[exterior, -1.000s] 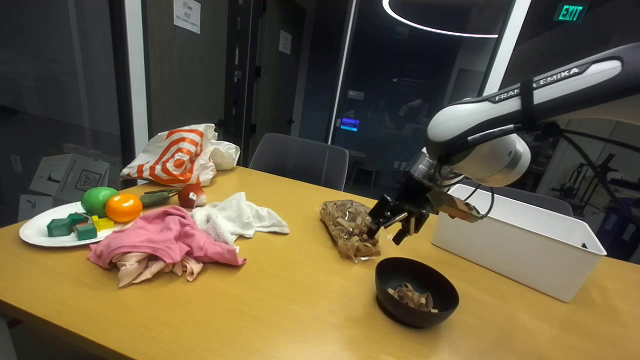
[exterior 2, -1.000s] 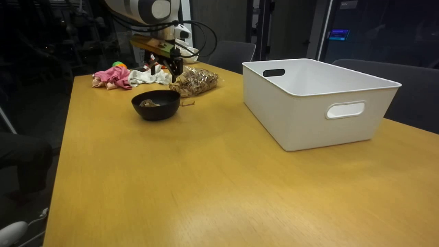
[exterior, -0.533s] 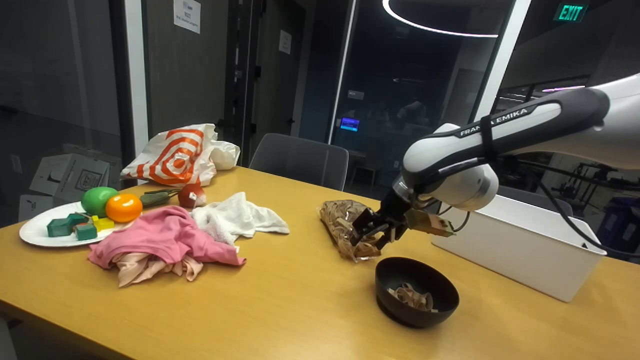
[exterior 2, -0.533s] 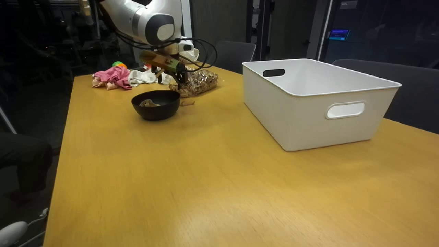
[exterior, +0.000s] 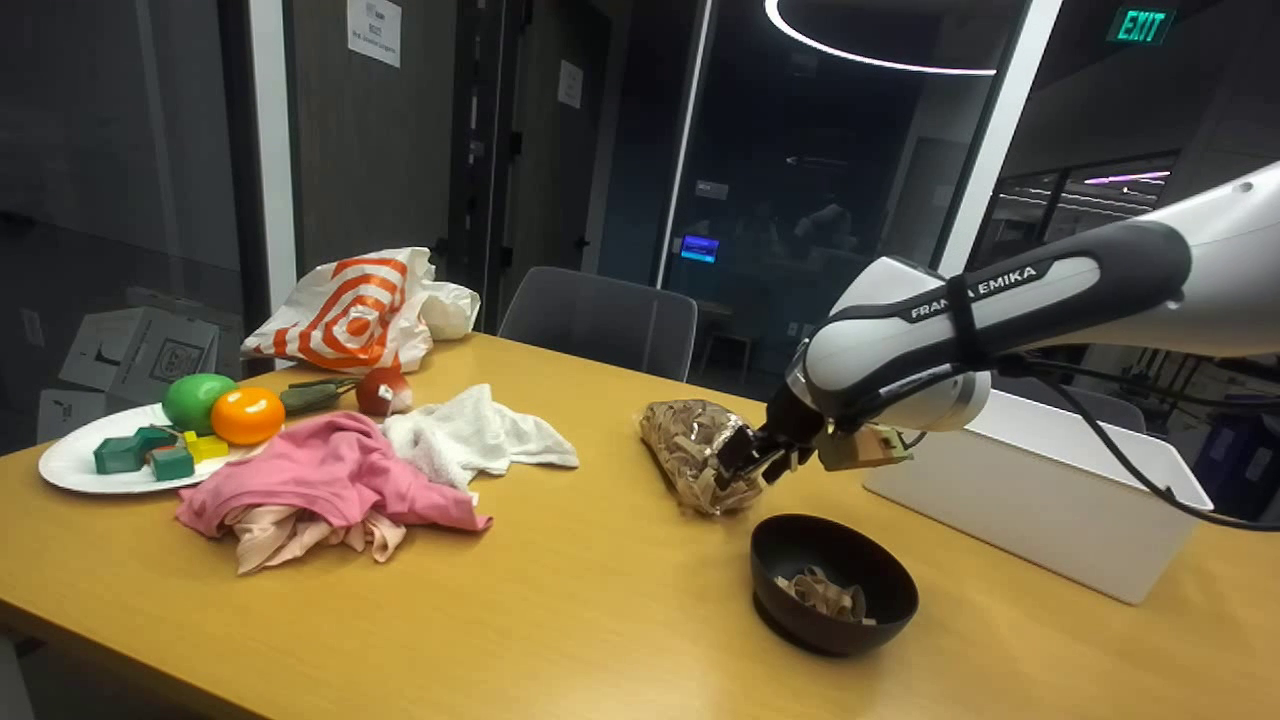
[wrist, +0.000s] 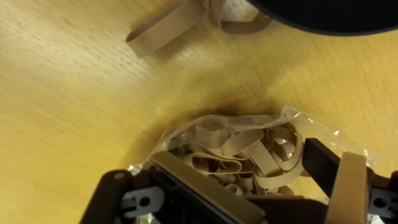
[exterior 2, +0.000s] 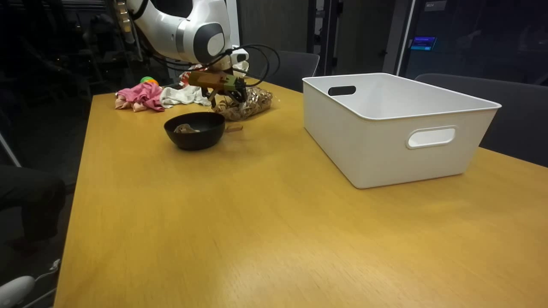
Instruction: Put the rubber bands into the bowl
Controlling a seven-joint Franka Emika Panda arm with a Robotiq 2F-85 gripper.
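Note:
A clear plastic bag of tan rubber bands (exterior: pixel 680 435) lies on the table; it also shows in an exterior view (exterior 2: pixel 259 102) and the wrist view (wrist: pixel 258 155). The black bowl (exterior: pixel 785 625) stands beside it, with a few rubber bands (exterior: pixel 825 595) inside; the bowl also shows in an exterior view (exterior 2: pixel 195 141) and the wrist view (wrist: pixel 329 18). Loose tan bands (wrist: pixel 164 31) lie on the table by the bowl. My gripper (exterior: pixel 748 472) is at the bag's mouth, fingers spread around the bands in the wrist view (wrist: pixel 241 151). Its lower fingertips are partly hidden.
A tall white bin (exterior 2: pixel 364 149) stands near the bag and bowl. Pink cloth (exterior: pixel 340 475) and white cloth (exterior: pixel 470 435) lie beyond the bag. A white plate (exterior: pixel 75 465) with toy fruit and blocks and a Target bag (exterior: pixel 360 310) are farther away.
My gripper has come down and across, from above the table between bag and bin to the bag's open end. The bag and bowl have hardly moved.

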